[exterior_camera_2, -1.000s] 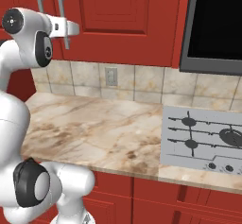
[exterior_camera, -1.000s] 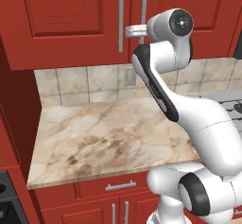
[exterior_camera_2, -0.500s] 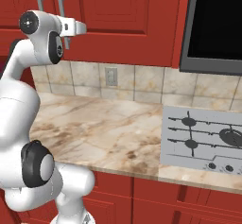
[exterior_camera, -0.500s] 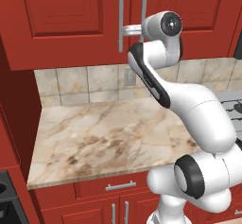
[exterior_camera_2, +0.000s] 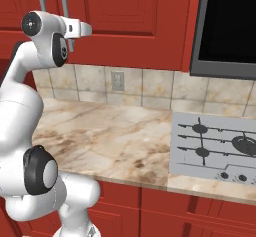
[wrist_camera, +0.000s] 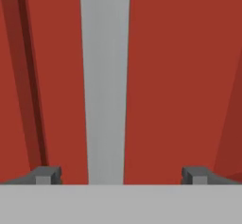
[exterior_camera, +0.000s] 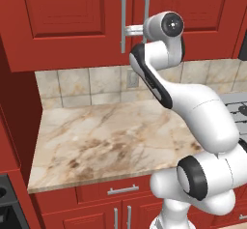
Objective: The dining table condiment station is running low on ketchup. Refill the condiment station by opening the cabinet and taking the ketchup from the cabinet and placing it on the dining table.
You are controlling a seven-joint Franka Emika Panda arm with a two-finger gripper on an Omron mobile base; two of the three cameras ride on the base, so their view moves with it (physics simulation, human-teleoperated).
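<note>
The arm is reaching up to the cabinet (exterior_camera: 67, 15), presenting the gripper (wrist_camera: 118, 173) squarely to a silver handle (wrist_camera: 105, 81), which is standing between the two fingertips (wrist_camera: 46, 175) without either appearing to touch it. The gripper is standing wide, holding nothing. In the left base view the hand is meeting the right of the two bar handles (exterior_camera: 123, 20), belonging to the right door; both doors are sitting closed. The task is therefore judged to be at its opening step: the handle is not yet clamped, the door is unopened, and fetching and carrying all remain. The ketchup is presumably lying behind these closed doors, so the contents cannot be told. Below, the marble table (exterior_camera: 111, 136) is lying beside a cooktop (exterior_camera_2: 215, 143).
</note>
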